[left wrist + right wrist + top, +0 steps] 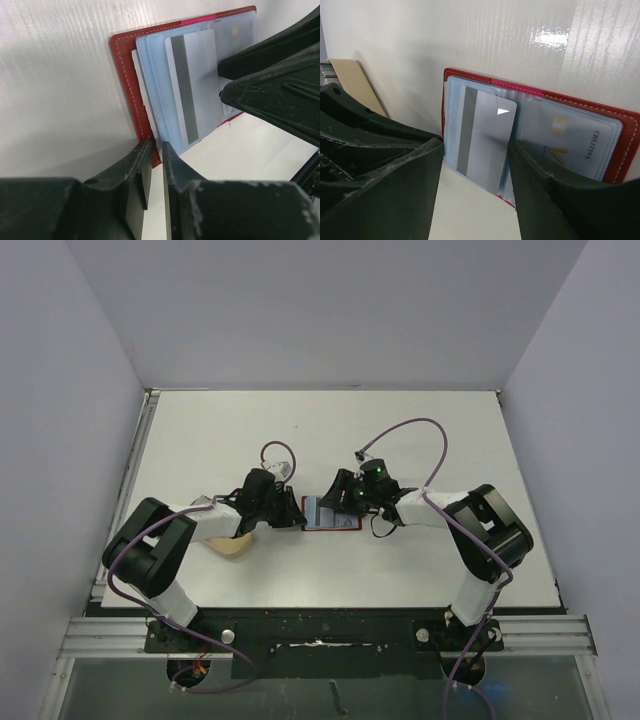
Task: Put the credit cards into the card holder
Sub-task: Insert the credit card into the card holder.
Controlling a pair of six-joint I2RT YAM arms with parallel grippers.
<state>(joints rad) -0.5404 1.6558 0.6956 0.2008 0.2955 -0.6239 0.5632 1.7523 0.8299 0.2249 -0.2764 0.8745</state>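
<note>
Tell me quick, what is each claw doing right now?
Left gripper: nearly shut at the wallet's edge; whether it grips it cannot be told.
Right gripper: open, fingers either side of a card, holding nothing.

Bright, even light, seemingly from overhead, fills the top view, leaving only soft shadows under the arms on the white table (420, 430). In the right wrist view, glare sits on the tabletop at upper right, while the card holder (555, 150) stays sharp. Along the lower frame edges, the right gripper's two fingers look dark and blurred.
</note>
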